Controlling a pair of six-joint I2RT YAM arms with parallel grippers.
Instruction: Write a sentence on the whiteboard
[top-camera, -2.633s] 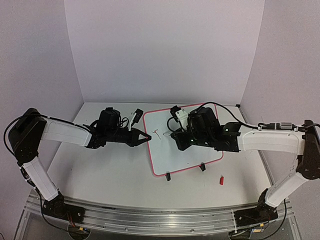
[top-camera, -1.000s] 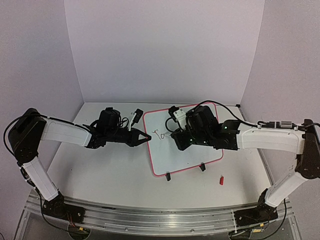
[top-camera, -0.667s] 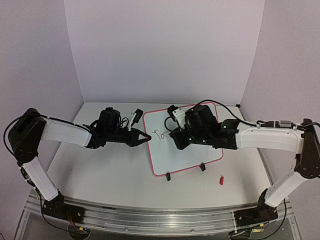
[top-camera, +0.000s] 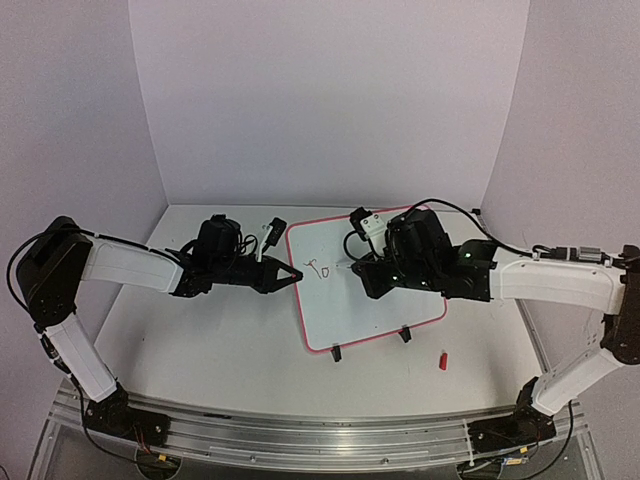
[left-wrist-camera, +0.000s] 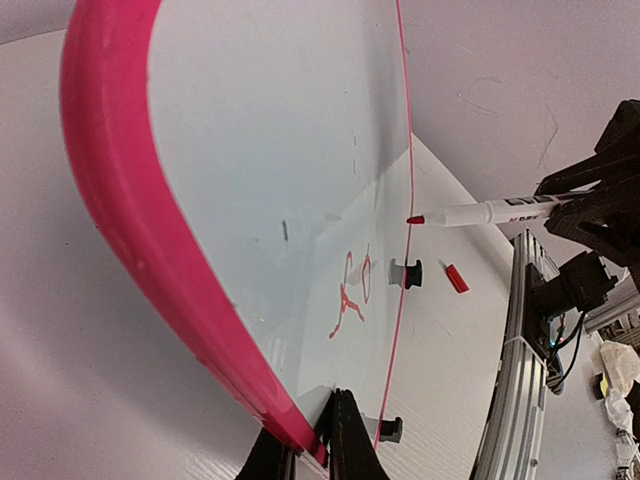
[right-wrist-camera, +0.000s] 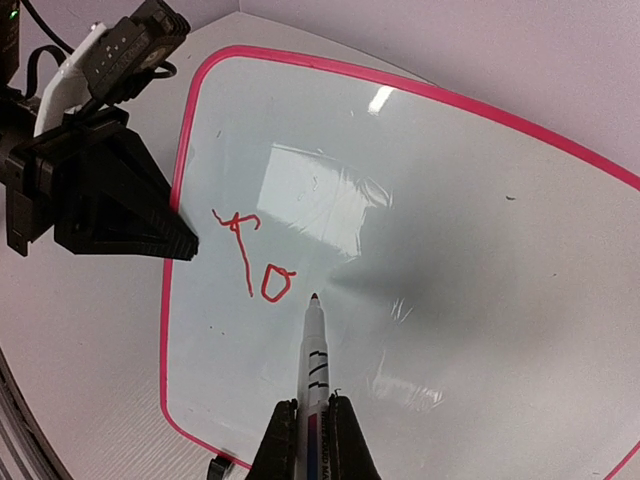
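The whiteboard (top-camera: 372, 300) has a pink frame and stands tilted. My left gripper (left-wrist-camera: 318, 452) is shut on its left edge, with the frame between the fingers; the top view shows this gripper (top-camera: 293, 275) at that edge. Of the sentence (right-wrist-camera: 250, 262), only the red letters "To" show, near the board's upper left (top-camera: 318, 268). My right gripper (right-wrist-camera: 307, 432) is shut on a white marker (right-wrist-camera: 313, 365). The marker's red tip points just right of the "o"; I cannot tell whether it touches the board. The marker (left-wrist-camera: 490, 212) also shows in the left wrist view.
A small red cap (top-camera: 442, 360) lies on the table to the right of the board's front. Black feet (top-camera: 336, 353) jut out at the board's near edge. Lilac walls close in the back and both sides.
My right gripper has shifted to the right with the marker, away from the written letters. The left gripper and the board have not moved.
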